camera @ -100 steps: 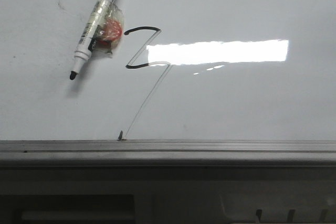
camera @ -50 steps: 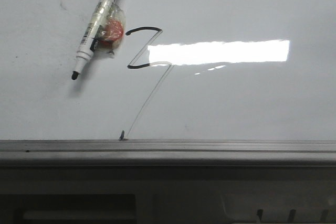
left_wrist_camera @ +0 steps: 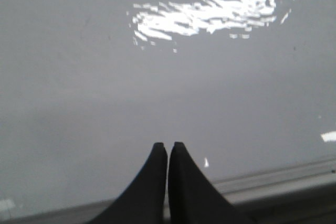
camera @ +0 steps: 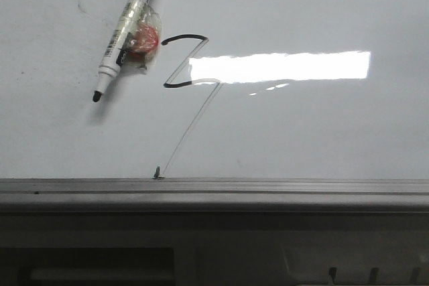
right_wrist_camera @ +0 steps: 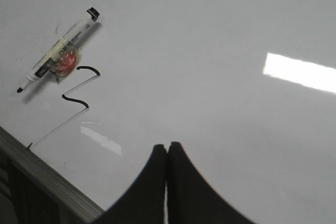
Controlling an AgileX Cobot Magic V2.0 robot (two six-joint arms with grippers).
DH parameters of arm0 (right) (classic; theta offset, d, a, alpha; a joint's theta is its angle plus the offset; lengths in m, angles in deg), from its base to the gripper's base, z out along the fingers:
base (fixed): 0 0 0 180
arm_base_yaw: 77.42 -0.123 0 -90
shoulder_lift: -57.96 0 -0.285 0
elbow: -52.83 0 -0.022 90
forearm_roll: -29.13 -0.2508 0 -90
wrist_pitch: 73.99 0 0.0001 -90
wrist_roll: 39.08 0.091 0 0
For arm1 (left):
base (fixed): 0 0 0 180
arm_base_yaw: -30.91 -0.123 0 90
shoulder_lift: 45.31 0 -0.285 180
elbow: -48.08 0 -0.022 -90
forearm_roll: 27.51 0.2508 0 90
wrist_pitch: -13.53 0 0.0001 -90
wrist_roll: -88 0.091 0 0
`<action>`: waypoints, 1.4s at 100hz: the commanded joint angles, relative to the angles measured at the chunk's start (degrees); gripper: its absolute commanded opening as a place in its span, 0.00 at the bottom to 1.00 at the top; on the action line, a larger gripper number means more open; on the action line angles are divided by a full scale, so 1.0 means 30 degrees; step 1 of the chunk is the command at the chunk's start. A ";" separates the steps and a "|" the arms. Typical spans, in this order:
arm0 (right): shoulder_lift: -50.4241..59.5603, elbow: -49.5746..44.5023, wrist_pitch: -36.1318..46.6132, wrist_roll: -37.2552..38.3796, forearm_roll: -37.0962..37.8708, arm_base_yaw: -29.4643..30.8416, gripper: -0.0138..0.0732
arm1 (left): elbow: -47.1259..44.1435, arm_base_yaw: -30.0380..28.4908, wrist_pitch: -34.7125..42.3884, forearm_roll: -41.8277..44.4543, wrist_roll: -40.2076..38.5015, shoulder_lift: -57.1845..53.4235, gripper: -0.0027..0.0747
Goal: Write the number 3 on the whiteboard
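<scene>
The whiteboard (camera: pixel 301 125) fills the front view, with a bright light reflection and a grey metal rail at its near edge. The number 3 (camera: pixel 186 61) is a thin black angular zigzag with a long diagonal tail down to the rail. It also shows in the right wrist view (right_wrist_camera: pixel 79 87). A white marker (camera: pixel 124 28) with a red blob taped to it lies on the board left of the zigzag, black tip toward the rail; it also shows in the right wrist view (right_wrist_camera: pixel 55 51). My left gripper (left_wrist_camera: pixel 168 145) and right gripper (right_wrist_camera: pixel 167 145) are shut and empty over bare board.
The grey metal rail (camera: pixel 268 189) runs along the board's near edge, with a small dark mark (camera: pixel 156 173) where the tail ends. Faint grey smudges (camera: pixel 80 6) lie on the board at the far left. Below the rail is a dark lower frame.
The view has shifted very slightly; the marker and the drawn line sit a few pixels to the right of before. Nothing else differs.
</scene>
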 commanded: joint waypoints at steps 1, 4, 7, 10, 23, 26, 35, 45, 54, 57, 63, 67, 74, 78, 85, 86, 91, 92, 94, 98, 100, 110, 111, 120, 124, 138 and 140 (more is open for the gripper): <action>-0.0127 0.0477 0.1418 -0.0082 -0.0102 0.0096 0.09 | -0.0214 -0.0102 0.0298 0.0000 -0.0244 -0.0444 0.01; -0.0127 0.0477 0.1418 -0.0082 -0.0102 0.0096 0.09 | -0.0214 -0.0102 0.0298 0.0000 -0.0244 -0.0444 0.01; -0.0127 0.0477 0.1418 -0.0082 -0.0102 0.0096 0.09 | -0.0214 -0.0102 0.0298 0.0100 -0.0244 -0.0444 0.01; -0.0127 0.0477 0.1418 -0.0082 -0.0102 0.0096 0.09 | -0.0214 -0.0102 0.0298 0.0145 -0.0244 -0.0444 0.01; -0.0127 0.0477 0.1418 -0.0082 -0.0102 0.0096 0.09 | -0.0214 -0.0102 0.0298 0.0145 -0.0244 -0.0444 0.01; -0.0127 0.0477 0.1418 -0.0082 -0.0102 0.0096 0.09 | -0.0214 -0.0102 0.0298 0.0145 -0.0244 -0.0444 0.01; -0.0127 0.0477 0.1418 -0.0082 -0.0102 0.0096 0.09 | -0.0214 -0.0102 0.0298 0.0145 -0.0244 -0.0444 0.01; -0.0127 0.0477 0.1443 -0.0082 -0.0102 0.0096 0.09 | -0.0214 -0.0102 0.0298 0.0145 -0.0244 -0.0444 0.01; -0.0127 0.0477 0.1443 -0.0082 -0.0102 0.0096 0.09 | -0.0214 -0.0102 0.0298 0.0145 -0.0244 -0.0444 0.01; -0.0127 0.0477 0.1443 -0.0082 -0.0102 0.0096 0.09 | -0.0214 -0.0102 0.0298 0.0145 -0.0244 -0.0444 0.01; -0.0127 0.0477 0.1443 -0.0082 -0.0102 0.0096 0.09 | -0.0214 -0.0102 0.0298 0.0145 -0.0244 -0.0444 0.01; -0.0127 0.0477 0.1443 -0.0082 -0.0102 0.0096 0.09 | -0.0214 -0.0102 0.0298 0.0145 -0.0244 -0.0444 0.01; -0.0127 0.0477 0.1443 -0.0082 -0.0102 0.0096 0.09 | -0.0214 -0.0102 0.0298 0.0145 -0.0244 -0.0444 0.01; -0.0127 0.0441 0.1443 -0.0082 -0.0102 0.0096 0.09 | -0.0214 -0.0102 0.0298 0.0145 -0.0244 -0.0444 0.01; -0.0127 0.0350 0.1443 -0.0082 -0.0102 0.0096 0.09 | -0.0214 -0.0102 0.0298 0.0145 -0.0244 -0.0444 0.01; -0.0127 0.0348 0.1443 -0.0082 -0.0102 0.0096 0.09 | -0.0214 -0.0102 0.0298 0.0145 -0.0244 -0.0444 0.01; -0.0127 0.0323 0.1348 -0.0082 -0.0102 0.0096 0.09 | -0.0214 -0.0102 0.0298 0.0145 -0.0244 -0.0444 0.01; -0.0127 0.0282 0.1344 -0.0082 -0.0102 0.0096 0.09 | -0.0214 -0.0102 0.0298 0.0145 -0.0244 -0.0444 0.01; -0.0127 0.0271 0.1344 -0.0082 -0.0102 0.0096 0.09 | -0.0214 -0.0102 0.0298 0.0145 -0.0244 -0.0444 0.01; -0.0117 0.0131 0.1344 -0.0082 0.0556 0.0096 0.09 | -0.0214 -0.0102 0.0298 0.0145 -0.0244 -0.0444 0.01; -0.0117 0.0048 0.1344 -0.0082 0.1645 0.0136 0.09 | -0.0214 -0.0102 0.0298 0.0145 -0.0244 -0.0444 0.01; -0.0083 -0.0718 0.1303 0.2120 0.7453 0.0905 0.09 | -0.0214 -0.0102 0.0298 0.0145 -0.0244 -0.0444 0.01; -0.0083 -0.0892 0.1242 0.2596 0.7549 0.1105 0.09 | -0.0214 -0.0102 0.0298 0.0145 -0.0244 -0.0444 0.01; 0.0035 -0.2165 0.1070 0.8283 0.9208 0.2634 0.09 | -0.0214 -0.0102 0.0298 0.0145 -0.0244 -0.0444 0.01; 0.0244 -0.2822 0.1188 0.9295 0.9732 0.3433 0.09 | -0.0214 -0.0102 0.0298 0.0145 -0.0244 -0.0444 0.01; 0.2064 -0.4644 0.1429 0.9941 0.9732 0.5800 0.09 | -0.0214 -0.0102 0.0298 0.0145 -0.0244 -0.0444 0.01; 0.2439 -0.4916 0.1429 0.9941 0.9732 0.6124 0.09 | -0.0214 -0.0102 0.0298 0.0145 -0.0244 -0.0444 0.01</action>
